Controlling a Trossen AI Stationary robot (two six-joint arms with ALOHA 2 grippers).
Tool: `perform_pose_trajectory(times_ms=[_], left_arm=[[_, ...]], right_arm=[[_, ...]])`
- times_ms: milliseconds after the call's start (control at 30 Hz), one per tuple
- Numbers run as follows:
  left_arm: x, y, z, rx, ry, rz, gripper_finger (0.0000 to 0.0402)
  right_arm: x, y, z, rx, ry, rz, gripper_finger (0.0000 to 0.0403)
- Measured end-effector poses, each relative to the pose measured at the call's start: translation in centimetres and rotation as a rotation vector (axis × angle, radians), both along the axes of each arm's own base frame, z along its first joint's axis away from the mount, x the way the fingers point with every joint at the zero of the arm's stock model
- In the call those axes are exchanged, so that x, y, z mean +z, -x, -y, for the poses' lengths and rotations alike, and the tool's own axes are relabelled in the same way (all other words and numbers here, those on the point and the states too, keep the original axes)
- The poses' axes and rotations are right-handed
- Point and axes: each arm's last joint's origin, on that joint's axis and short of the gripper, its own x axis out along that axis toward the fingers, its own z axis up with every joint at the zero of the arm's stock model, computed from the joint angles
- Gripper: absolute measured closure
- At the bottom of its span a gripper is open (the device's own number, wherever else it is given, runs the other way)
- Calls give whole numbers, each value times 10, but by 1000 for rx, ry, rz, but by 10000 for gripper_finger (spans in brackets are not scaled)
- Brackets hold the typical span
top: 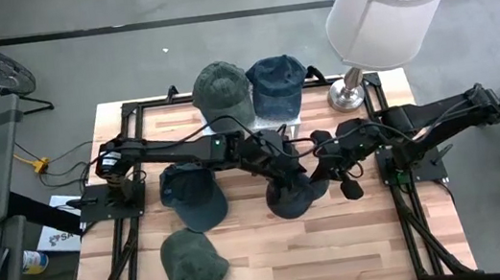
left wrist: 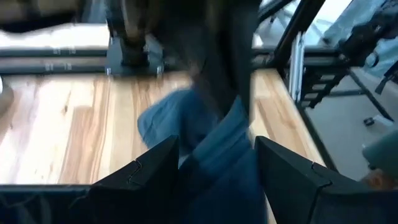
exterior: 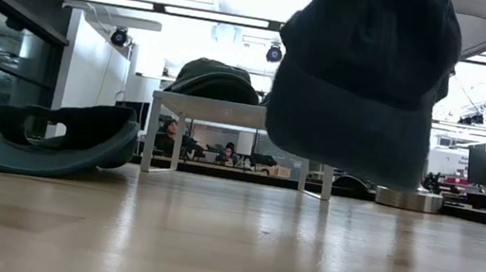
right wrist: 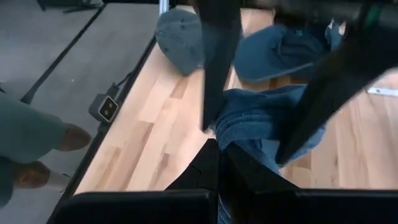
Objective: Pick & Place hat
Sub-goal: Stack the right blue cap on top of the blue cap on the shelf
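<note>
Bare counter [top: 341,244] lies open along the near right side, while a lamp [top: 378,7] blocks the far right corner, two hats on a stand [top: 248,87] crowd the far middle, and both arms cross the centre.

**Both arms met over the middle of the table**

The left arm [top: 174,152] reached in high across the table [top: 342,253] toward its centre, its left gripper [top: 286,176] pointed down with the fingers [left wrist: 155,168] spread around blue fabric. The right arm [top: 441,120] stretched in from the opposite side, and the right gripper [top: 345,184] hung just beside the left one, fingers pressed together.
</note>
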Motion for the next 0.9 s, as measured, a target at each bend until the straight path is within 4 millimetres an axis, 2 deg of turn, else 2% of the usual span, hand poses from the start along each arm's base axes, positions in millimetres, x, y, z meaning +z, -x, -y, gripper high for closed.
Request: perform_pose_trajectory(times_ms=[267, 367, 500, 700, 900], left_arm=[[-1, 0, 0, 7, -1, -14, 196], [-3, 2, 0, -2, 2, -39, 210], [-6, 3, 0, 8, 18, -78, 260], [-7, 4, -1, 16, 24, -90, 380], [-7, 4, 0, -19, 48, -93, 393]], right_arm=[[-1, 0, 2, -15, 6, -5, 402], [0, 0, 3, -24, 7, -5, 402], [-1, -1, 4, -33, 7, -6, 402], [-1, -1, 5, -38, 12, -6, 402], [-1, 0, 5, -59, 10, -17, 400]])
